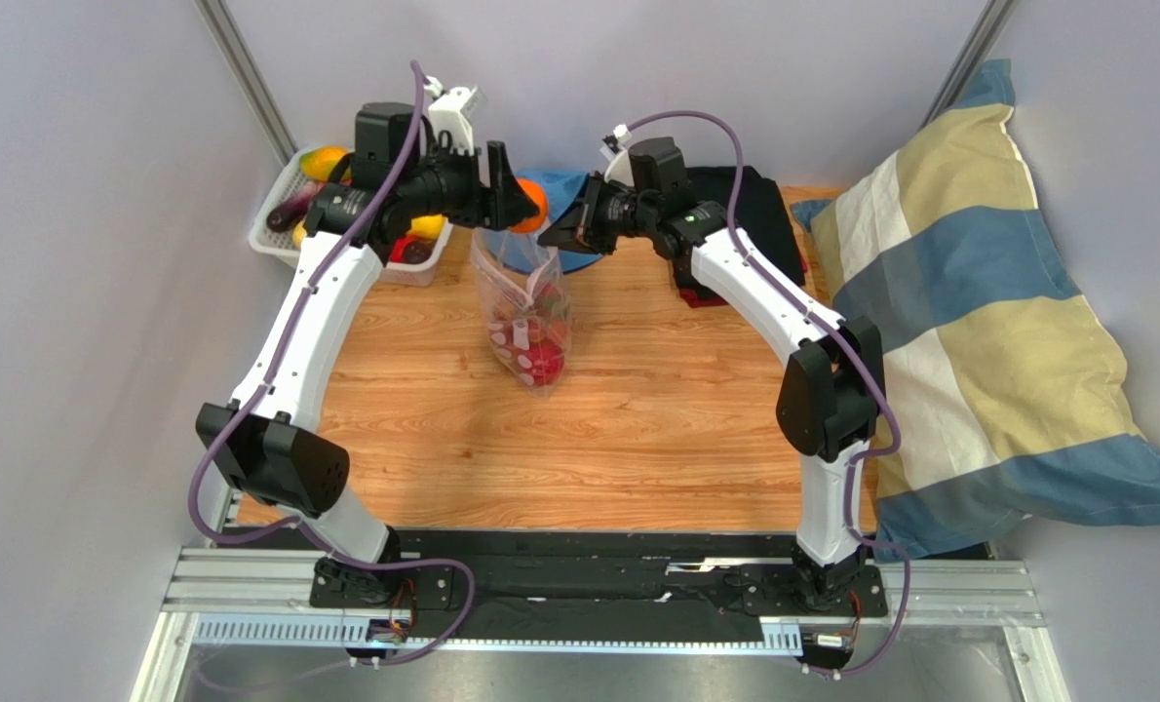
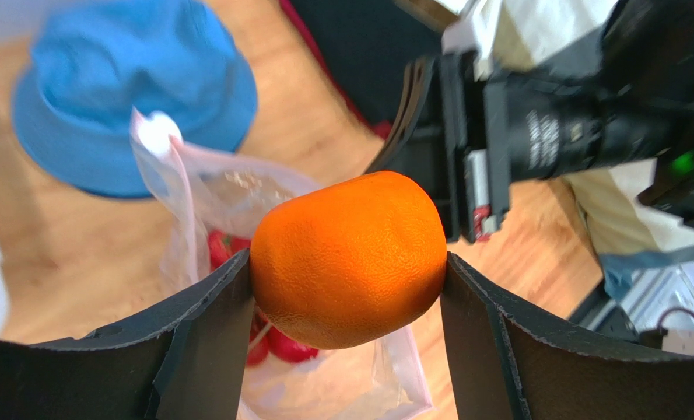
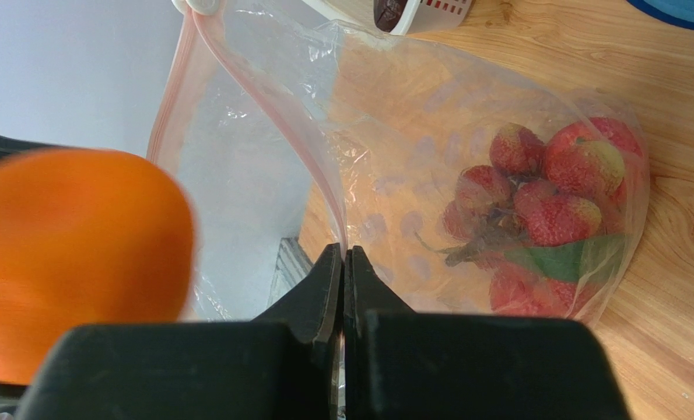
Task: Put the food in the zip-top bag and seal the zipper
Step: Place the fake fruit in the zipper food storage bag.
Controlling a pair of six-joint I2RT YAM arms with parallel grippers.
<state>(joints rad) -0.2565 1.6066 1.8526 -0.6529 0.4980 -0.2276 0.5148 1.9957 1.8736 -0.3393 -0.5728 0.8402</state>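
Left end effector [image 2: 349,261] is clamping the orange [image 2: 349,249] (rigid, glossy, likely slippery) above the limp zip-top bag [image 3: 429,131]. Right end effector [image 3: 343,262], closed, is pinching its rim by the zipper [image 3: 166,92], the best hold, over the surface [image 1: 659,424].

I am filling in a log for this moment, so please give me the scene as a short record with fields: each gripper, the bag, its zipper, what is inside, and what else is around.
left gripper: closed on the orange, near the bag's mouth, not yet inside
right gripper: shut on the top edge of the zip-top bag, holding it up
zipper: unsealed, mouth open
inside bag: red lychees
white basket: at the far left, holds more toy food
blue hat: behind the bag
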